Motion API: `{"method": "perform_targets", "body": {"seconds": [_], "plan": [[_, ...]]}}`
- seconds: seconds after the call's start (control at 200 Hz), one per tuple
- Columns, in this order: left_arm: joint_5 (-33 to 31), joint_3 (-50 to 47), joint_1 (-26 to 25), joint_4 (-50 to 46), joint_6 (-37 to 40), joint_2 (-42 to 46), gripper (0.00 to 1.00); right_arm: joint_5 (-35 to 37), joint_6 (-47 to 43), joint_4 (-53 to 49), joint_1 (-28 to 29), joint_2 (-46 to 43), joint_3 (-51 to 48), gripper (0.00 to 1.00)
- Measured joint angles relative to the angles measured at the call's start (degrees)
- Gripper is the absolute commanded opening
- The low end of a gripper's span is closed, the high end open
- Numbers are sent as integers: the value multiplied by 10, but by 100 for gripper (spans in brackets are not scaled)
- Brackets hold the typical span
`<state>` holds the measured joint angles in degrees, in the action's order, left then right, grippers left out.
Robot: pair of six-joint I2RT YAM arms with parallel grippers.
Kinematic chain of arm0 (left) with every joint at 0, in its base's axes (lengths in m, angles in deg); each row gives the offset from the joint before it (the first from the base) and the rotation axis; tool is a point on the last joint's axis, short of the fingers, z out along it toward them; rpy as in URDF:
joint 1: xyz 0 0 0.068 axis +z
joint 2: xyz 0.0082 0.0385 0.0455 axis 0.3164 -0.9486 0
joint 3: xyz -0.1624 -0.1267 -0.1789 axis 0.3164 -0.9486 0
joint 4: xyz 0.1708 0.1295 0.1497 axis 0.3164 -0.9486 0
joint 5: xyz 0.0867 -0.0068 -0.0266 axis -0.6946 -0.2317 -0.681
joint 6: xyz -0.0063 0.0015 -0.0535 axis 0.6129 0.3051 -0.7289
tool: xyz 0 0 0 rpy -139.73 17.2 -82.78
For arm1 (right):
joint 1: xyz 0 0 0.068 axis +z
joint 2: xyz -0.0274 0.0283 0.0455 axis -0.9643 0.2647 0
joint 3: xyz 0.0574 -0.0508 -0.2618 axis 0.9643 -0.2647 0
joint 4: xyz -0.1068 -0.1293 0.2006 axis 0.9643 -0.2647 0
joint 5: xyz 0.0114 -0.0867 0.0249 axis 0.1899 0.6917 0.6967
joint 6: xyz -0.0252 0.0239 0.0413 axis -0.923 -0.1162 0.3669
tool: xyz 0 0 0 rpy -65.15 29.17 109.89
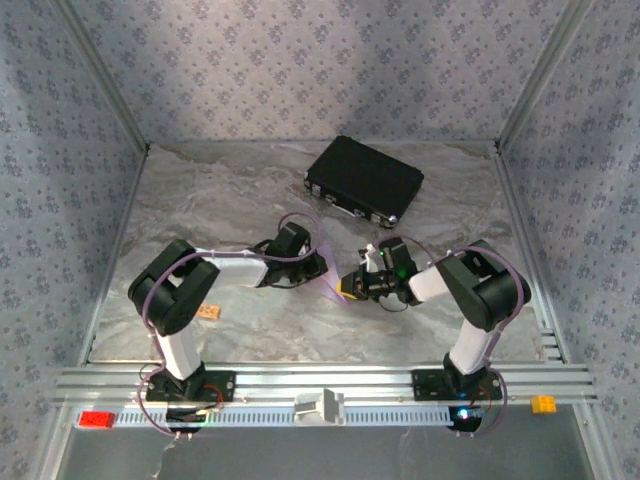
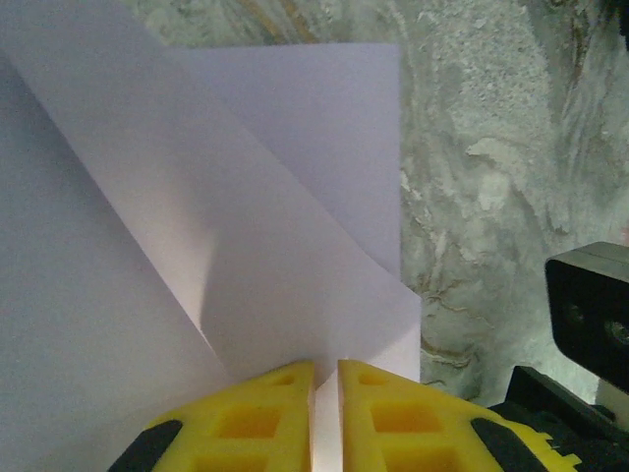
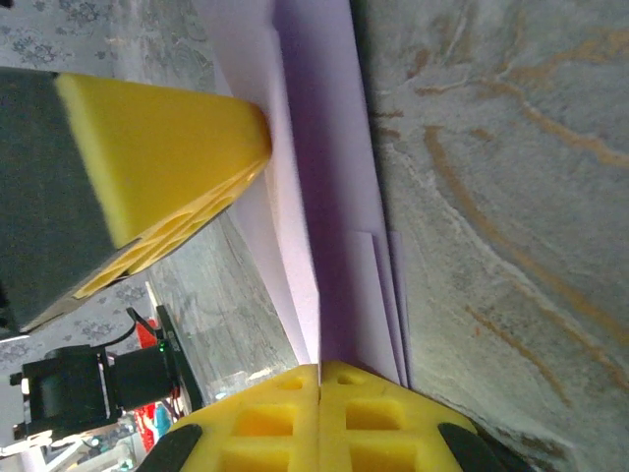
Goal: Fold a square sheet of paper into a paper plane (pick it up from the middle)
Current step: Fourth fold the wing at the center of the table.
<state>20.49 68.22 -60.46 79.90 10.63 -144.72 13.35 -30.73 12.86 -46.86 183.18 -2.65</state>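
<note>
Paper sheet [image 1: 328,272], partly folded, is held over the desk [image 1: 200,200] between the arms. Left tool [image 2: 325,413] is slightly open at one edge; right tool [image 3: 319,418] is clamped tight on the paper close beside it. Folded length runs straight ahead of the right tool; both arms equally near.

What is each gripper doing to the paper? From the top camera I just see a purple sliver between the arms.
Observer: The left gripper is slightly open at the edge of the paper, which runs between its yellow fingers.
Operator: And the right one?
Observer: The right gripper is shut on the paper, clamping a raised flap.
Operator: Any folds made so far?
Observer: Yes. The left wrist camera shows a diagonal flap lying over the rest of the sheet.
</note>
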Motion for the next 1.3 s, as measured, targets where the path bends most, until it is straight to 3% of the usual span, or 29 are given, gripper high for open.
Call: {"method": "perform_targets", "body": {"seconds": [1.004,1.299], "plan": [[7,28,0,3,2,-32,14,-6,9,7,-4,4,-2,0],[9,34,0,0,9,-38,12,-2,7,-3,-4,-2,-2,13]]}}
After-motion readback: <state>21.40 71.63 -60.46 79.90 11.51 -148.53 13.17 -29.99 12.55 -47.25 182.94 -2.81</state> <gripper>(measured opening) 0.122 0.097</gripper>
